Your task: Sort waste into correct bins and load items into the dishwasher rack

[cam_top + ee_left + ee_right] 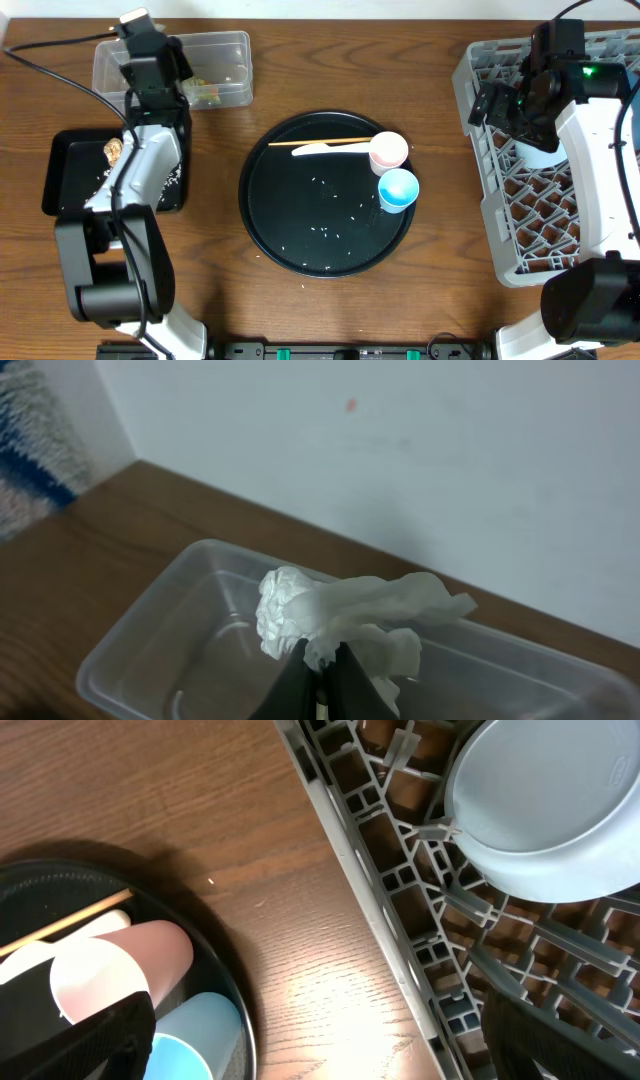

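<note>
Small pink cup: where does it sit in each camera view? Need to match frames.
Overhead: the small pink cup is right of centre, at the upper right of the large round black tray, just above the light-blue cup.
Left wrist: not in it.
Right wrist: bottom left, next to the light-blue cup.
Shared landmark: that tray, seen in overhead and right wrist.

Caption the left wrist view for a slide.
Left gripper shut on a crumpled white tissue, held above the clear plastic tub on the wooden table.
</note>
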